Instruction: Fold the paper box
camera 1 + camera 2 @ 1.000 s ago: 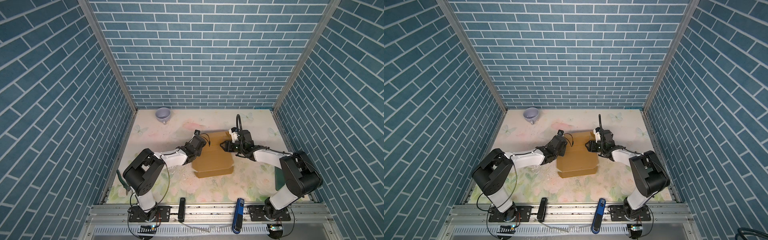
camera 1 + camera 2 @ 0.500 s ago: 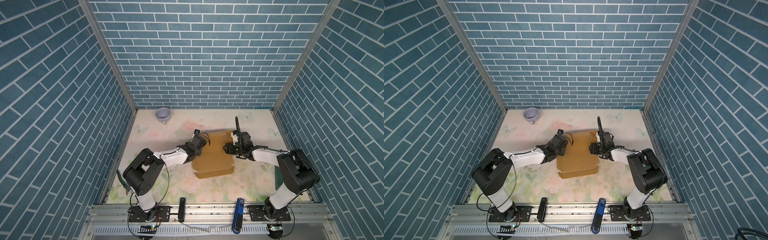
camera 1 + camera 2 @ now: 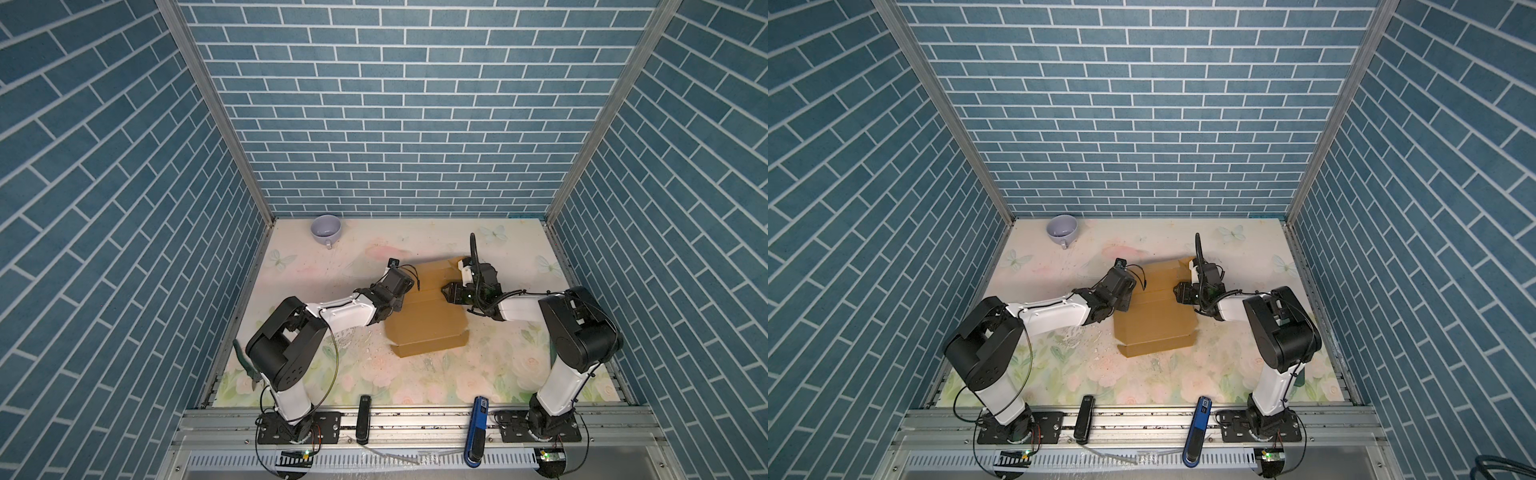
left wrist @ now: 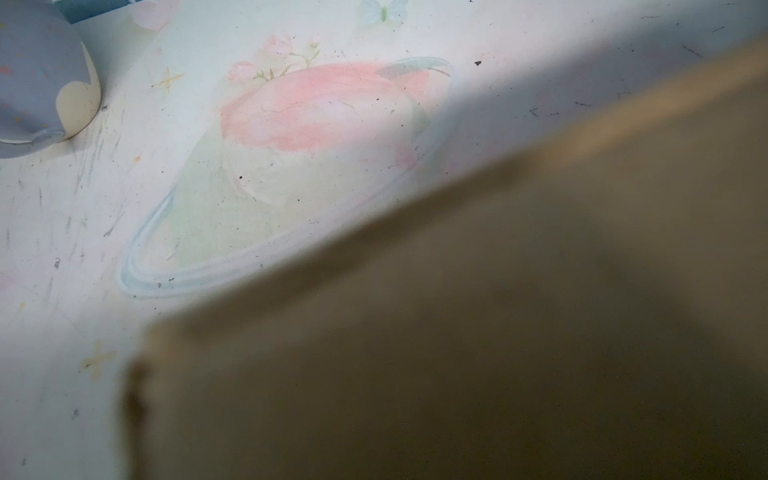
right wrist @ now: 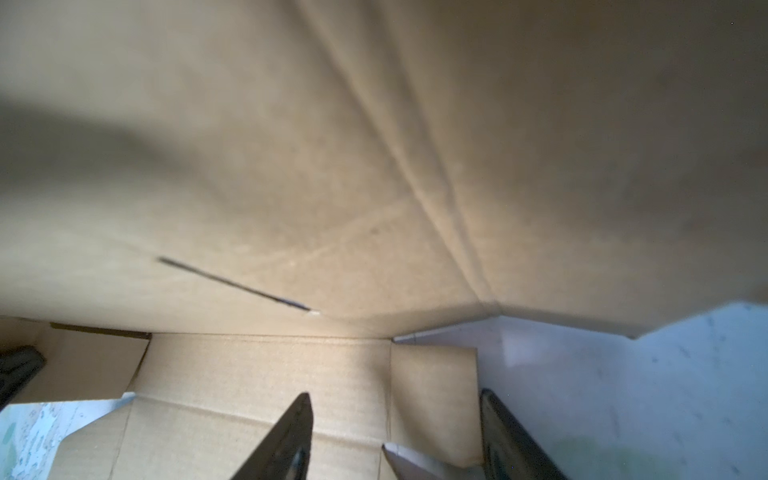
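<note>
While the left gripper (image 3: 407, 283) sits closed against the left edge of the paper box (image 3: 424, 324), grip unclear, the right gripper (image 3: 444, 291) straddles its right flap (image 5: 432, 395), fingers (image 5: 291, 436) apart.

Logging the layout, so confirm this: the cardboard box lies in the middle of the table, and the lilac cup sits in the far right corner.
Wrong corner: the cup sits in the far left corner, as both top views show. The cardboard box does lie in the middle of the table.
</note>
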Robot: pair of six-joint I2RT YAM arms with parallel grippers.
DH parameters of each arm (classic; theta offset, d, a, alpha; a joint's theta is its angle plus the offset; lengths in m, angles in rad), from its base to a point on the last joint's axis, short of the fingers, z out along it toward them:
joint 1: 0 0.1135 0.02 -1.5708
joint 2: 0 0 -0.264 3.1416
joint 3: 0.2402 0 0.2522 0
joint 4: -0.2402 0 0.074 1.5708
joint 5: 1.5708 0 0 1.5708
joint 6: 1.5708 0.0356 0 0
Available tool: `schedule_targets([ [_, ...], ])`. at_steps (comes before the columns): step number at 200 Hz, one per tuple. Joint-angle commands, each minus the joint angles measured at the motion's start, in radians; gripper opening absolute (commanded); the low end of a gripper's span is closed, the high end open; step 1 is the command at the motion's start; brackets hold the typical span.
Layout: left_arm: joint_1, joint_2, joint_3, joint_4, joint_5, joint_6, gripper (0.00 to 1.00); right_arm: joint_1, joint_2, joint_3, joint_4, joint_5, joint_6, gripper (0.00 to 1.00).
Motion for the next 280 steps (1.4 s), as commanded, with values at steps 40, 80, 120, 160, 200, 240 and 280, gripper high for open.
schedule_targets([
  [40, -0.002, 0.042, 0.020, -0.008, 0.030, -0.018, 0.14, 0.008, -0.064, -0.026, 0.050, -0.099, 0.021, 0.59],
  [80, -0.002, 0.045, 0.020, 0.005, 0.040, -0.023, 0.13, 0.014, -0.060, -0.016, 0.035, -0.115, 0.026, 0.58],
  [120, -0.002, 0.048, 0.017, 0.012, 0.046, -0.028, 0.13, 0.031, -0.026, -0.006, 0.033, -0.106, 0.031, 0.57],
  [160, -0.005, 0.056, 0.016, 0.020, 0.052, -0.034, 0.13, 0.051, 0.010, 0.007, 0.035, -0.103, 0.038, 0.57],
  [200, 0.003, 0.048, 0.019, 0.005, 0.031, -0.038, 0.13, 0.051, -0.094, -0.005, -0.067, -0.067, -0.002, 0.57],
  [240, 0.022, 0.035, 0.018, 0.000, 0.042, -0.037, 0.13, 0.044, -0.318, -0.004, -0.351, 0.031, -0.099, 0.59],
  [280, 0.031, 0.018, 0.020, -0.010, 0.075, -0.037, 0.13, 0.004, -0.491, 0.029, -0.570, 0.204, -0.166, 0.62],
])
